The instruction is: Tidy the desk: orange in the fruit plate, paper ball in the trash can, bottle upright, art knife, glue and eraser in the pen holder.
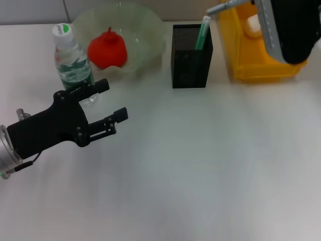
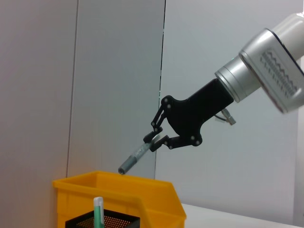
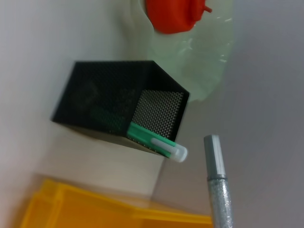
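Grey stick held above the yellow trash can

Grey in colour, a slim stick (image 2: 134,160) is clamped between the fingers of the right gripper (image 2: 153,138), which is raised in the air over the trash can (image 1: 261,60); its free end is angled down toward the bin's rim. Whether it is the art knife or the glue cannot be told. In the pen holder (image 1: 192,56), which stands on the white surface (image 1: 210,165) between the fruit plate (image 1: 145,35) and the trash can, a green stick with a pale tip (image 1: 203,32) is seen leaning against the wall nearest the trash can. The orange (image 1: 107,48) is lying inside the fruit plate. The bottle (image 1: 71,59) is standing upright just beside the plate, on the robot's left; its green label carries print that cannot be read, and a green mark is seen on the white cap. A white object (image 1: 252,25) rests inside the trash can, probably the paper ball. The left gripper (image 1: 108,103) is held low over the surface just in front of the bottle, its fingers spread apart and nothing between them.
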